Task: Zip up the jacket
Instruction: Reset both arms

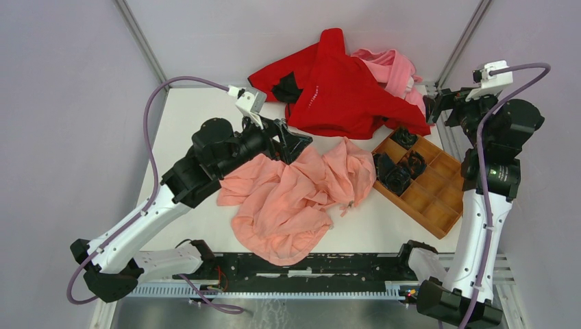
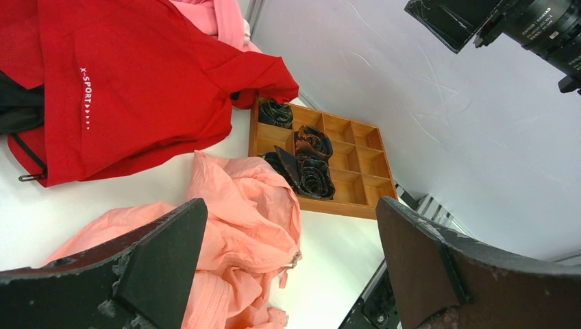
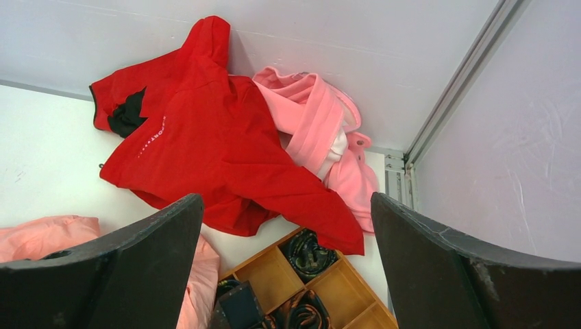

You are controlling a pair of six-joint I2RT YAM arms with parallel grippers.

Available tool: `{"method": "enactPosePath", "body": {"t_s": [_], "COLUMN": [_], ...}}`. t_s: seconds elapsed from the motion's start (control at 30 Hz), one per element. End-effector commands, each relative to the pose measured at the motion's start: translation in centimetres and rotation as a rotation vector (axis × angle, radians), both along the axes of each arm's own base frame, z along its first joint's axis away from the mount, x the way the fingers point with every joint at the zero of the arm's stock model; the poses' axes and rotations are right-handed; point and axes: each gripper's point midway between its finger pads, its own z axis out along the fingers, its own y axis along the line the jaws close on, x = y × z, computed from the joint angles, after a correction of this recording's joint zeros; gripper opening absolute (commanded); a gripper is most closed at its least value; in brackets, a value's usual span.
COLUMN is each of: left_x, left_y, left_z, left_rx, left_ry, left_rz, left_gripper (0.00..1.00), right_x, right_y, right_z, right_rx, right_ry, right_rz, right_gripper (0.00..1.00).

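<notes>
Garments number three on the desk (image 1: 185, 130): a salmon jacket (image 1: 294, 199) crumpled at the centre, a red jacket (image 1: 342, 86) heaped toward twelve o'clock, and a pink top (image 1: 397, 68) tucked behind it against the back wall. Which jacket the task means I cannot tell; the salmon one lies bunched with its front folded in, so its zip state is hidden. One wooden tray (image 1: 428, 192) at three o'clock holds about four dark rolled items. Two tools: the left tool (image 1: 293, 144) hovers over the salmon jacket's edge, fingers apart; the right tool (image 1: 430, 110) hangs above the tray, fingers apart, holding nothing
</notes>
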Motion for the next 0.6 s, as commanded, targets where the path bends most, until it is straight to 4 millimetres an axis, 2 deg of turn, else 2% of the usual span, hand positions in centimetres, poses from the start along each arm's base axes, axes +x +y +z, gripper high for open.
{"method": "enactPosePath", "body": {"t_s": [0.0, 0.57], "left_x": [-0.5, -0.6], "left_y": [0.4, 0.0], "left_z": [1.6, 2.6], "left_rx": [-0.037, -0.059], "left_ry": [-0.033, -0.042], "left_rz": [-0.011, -0.026], "left_gripper": [1.00, 1.00], "right_x": [-0.4, -0.3], "right_y": [0.1, 0.1], "right_z": [1.3, 1.0], "right_rx": [0.006, 0.012], "right_ry": [-0.047, -0.040], "right_rz": [-0.003, -0.003], "right_gripper": [0.98, 0.98]}}
